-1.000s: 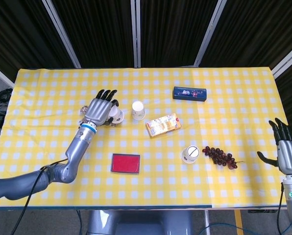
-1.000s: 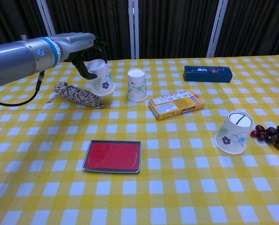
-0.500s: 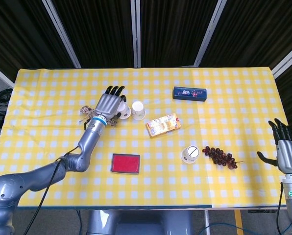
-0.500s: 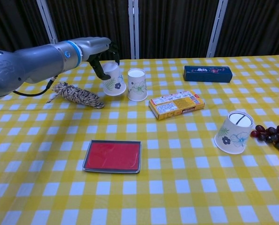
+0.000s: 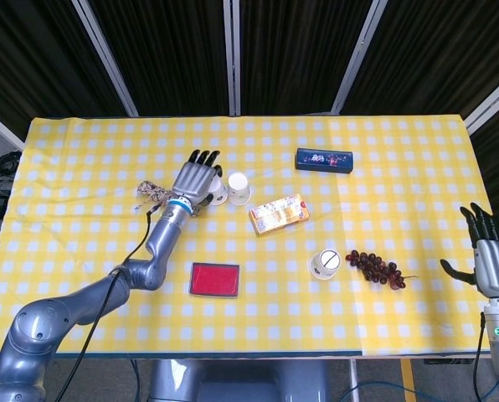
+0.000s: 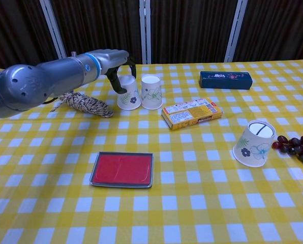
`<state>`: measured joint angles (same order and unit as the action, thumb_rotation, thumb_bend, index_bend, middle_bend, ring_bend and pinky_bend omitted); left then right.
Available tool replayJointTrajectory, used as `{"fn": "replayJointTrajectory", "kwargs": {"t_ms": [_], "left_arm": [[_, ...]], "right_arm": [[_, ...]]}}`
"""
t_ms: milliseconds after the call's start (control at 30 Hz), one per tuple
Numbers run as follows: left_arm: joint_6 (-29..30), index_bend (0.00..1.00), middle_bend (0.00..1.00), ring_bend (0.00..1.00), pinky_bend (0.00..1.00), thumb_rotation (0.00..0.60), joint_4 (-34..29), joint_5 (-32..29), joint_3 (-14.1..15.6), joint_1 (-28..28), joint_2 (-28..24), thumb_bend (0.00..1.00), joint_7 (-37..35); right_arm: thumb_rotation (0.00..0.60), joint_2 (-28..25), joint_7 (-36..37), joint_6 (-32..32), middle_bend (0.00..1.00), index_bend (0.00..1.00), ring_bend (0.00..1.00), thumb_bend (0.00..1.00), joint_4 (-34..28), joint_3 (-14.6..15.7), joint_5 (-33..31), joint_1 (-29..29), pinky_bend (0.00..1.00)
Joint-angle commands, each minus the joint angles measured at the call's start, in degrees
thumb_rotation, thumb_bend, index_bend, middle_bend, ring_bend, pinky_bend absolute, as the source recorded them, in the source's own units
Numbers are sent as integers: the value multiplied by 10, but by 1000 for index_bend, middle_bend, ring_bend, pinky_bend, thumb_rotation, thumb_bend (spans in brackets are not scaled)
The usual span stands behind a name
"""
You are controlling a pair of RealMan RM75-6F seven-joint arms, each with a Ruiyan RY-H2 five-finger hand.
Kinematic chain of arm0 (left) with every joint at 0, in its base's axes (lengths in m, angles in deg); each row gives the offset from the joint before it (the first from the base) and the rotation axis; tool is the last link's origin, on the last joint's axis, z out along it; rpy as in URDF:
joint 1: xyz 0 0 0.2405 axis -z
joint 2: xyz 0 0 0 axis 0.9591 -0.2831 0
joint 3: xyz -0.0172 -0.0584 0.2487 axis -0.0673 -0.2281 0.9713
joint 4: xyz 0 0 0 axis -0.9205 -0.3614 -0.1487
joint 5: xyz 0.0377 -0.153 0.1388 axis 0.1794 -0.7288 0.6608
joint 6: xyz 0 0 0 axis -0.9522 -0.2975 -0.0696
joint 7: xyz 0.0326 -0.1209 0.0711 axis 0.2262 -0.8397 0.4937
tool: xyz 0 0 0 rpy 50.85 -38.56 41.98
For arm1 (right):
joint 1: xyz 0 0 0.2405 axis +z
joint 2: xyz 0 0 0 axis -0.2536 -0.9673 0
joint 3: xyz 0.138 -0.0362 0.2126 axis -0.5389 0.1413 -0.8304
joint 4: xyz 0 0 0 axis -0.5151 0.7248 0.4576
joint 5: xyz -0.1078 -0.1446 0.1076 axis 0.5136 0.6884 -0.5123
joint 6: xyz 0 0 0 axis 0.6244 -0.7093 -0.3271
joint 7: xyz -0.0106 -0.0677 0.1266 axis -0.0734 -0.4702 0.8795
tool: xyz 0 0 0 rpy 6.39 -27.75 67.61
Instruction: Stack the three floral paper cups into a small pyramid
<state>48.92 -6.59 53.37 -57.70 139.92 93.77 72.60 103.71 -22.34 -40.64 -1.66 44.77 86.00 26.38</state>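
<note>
Nearest the robot lay the red tray (image 6: pixel 122 169) on the checked table (image 6: pixel 192 213), not part of the task. A little further, on the right side, the third floral cup (image 6: pixel 252 143) stood upside down, just beside the grapes (image 6: pixel 296 144); it was probably waiting to become the top of the pyramid. The right hand (image 5: pixel 488 260) stood at the table's right edge, holding nothing, its fingers apart. Only the head view showed it.

Beyond the snack box (image 6: pixel 191 113), the left hand (image 6: pixel 118 63) held the first cup (image 6: pixel 128 93) upside down, with fingers wrapped around it. This cup stood close beside, perhaps touching, the second cup (image 6: pixel 151 92), also upside down. This placing seemed intended: two inverted cups side by side make the base row.

The chest view showed that the held cup reached the cloth, or nearly so; in the head view the hand covered most of it. The rope bundle (image 6: pixel 82 102) lay left of the cups, and the dark blue box (image 6: pixel 225 80) lay farthest back.
</note>
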Motion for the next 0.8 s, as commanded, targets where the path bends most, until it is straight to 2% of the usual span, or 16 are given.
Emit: {"fn": "replayJointTrajectory", "kwargs": {"t_ms": [33, 167, 233, 300, 400, 600, 800], "left_arm": [[-2, 325, 0, 0, 0, 600, 11, 6, 0, 6, 11, 369, -8], [4, 296, 0, 0, 0, 600, 18, 14, 0, 6, 16, 365, -13], [5, 239, 0, 0, 0, 600, 18, 14, -1, 4, 16, 363, -16], [8, 138, 0, 0, 0, 600, 17, 17, 0, 1, 15, 362, -16], [11, 57, 0, 0, 0, 600, 13, 19, 1, -4, 12, 361, -19], [36, 17, 0, 0, 0, 600, -22, 37, 5, -26, -10, 361, -35], [87, 0, 0, 0, 0, 600, -110, 67, 16, -72, -66, 361, -57]], "right_arm": [[600, 0, 0, 0, 0, 64, 0, 97, 0, 0, 0, 0, 0], [600, -1, -1, 0, 0, 64, 0, 98, -2, 1, 1, 0, 0], [600, -1, -1, -2, 0, 64, 0, 97, -3, 1, 3, -1, 0], [600, -1, -2, -2, 0, 64, 0, 97, -3, 1, 3, -1, 0], [600, -1, -4, -3, 0, 64, 0, 97, -4, 2, 4, -1, 0], [600, 0, -8, -4, 0, 64, 0, 97, -4, 2, 3, -1, 0], [600, 2, -11, -4, 0, 64, 0, 98, -2, 1, 0, -1, 0]]}}
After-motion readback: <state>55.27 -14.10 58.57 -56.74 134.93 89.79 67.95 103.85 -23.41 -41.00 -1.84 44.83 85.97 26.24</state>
